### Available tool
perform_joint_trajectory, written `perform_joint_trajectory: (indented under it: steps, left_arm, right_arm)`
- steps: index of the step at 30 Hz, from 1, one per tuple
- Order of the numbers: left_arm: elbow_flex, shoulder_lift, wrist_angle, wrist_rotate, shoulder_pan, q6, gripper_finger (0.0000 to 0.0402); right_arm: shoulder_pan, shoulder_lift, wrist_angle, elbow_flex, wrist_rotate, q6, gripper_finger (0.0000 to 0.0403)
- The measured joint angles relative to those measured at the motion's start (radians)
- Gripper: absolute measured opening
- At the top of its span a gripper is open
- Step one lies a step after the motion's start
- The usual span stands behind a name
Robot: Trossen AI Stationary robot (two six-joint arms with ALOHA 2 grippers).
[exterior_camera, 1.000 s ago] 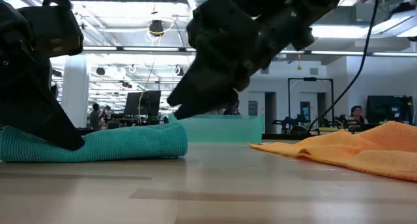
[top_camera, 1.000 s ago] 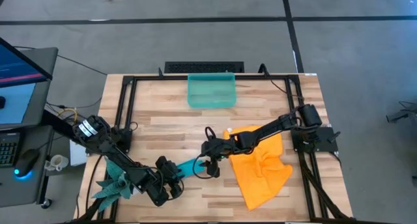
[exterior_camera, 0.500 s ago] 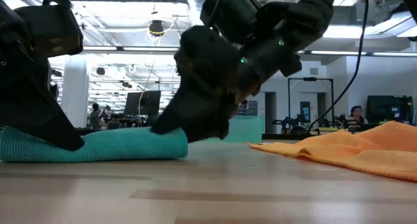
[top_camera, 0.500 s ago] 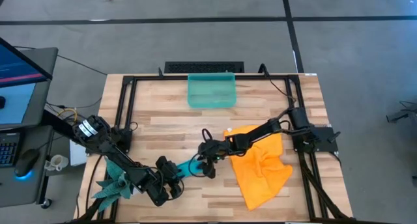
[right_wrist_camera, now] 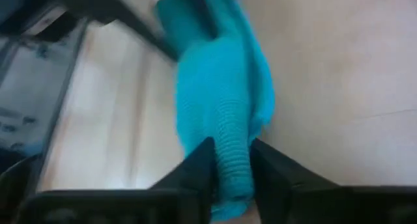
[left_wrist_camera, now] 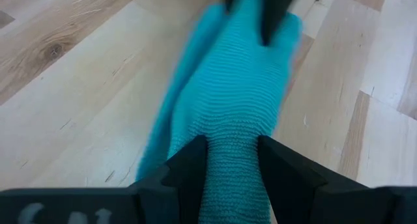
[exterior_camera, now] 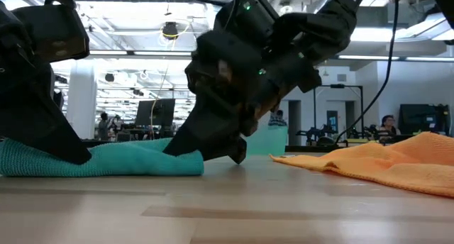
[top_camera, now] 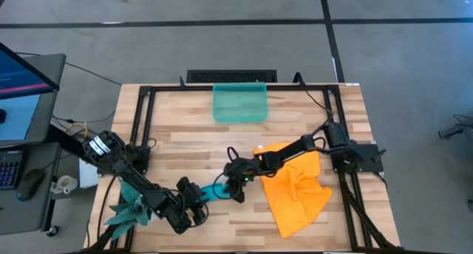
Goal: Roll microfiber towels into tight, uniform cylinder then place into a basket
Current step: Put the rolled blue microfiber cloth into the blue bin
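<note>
The right gripper has descended and apparently clamped the teal towel roll, which the left gripper still pinches.

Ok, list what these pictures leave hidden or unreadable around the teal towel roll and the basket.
- Teal towel roll: in the high view, mostly covered by the left gripper and right gripper.
- Roll's end near the right gripper: blurred in the left wrist view.
- Basket: in the low view, mostly behind the right gripper.
- Orange towel: cut off by the low view's edge.
</note>
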Motion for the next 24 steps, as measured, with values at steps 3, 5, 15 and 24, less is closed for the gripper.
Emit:
perform_joint_trajectory:
  steps: [3, 5, 15, 24]
  left_arm:
    - [0.000, 0.000, 0.002, 0.000, 0.001, 0.002, 0.0138]
    - [0.000, 0.000, 0.002, 0.000, 0.001, 0.002, 0.0138]
    - [0.000, 0.000, 0.026, 0.001, 0.002, 0.114, 0.0148]
    - [0.038, -0.007, 0.001, 0.018, 0.006, 0.123, 0.0226]
  right_arm:
    - [0.003, 0.000, -0.001, 0.000, -0.027, 0.000, 0.0055]
    - [0.004, 0.000, -0.002, 0.000, -0.032, -0.004, 0.0024]
    - [0.006, 0.001, -0.023, -0.001, -0.009, -0.027, 0.0014]
    - [0.005, 0.001, -0.029, -0.001, -0.004, -0.029, 0.0016]
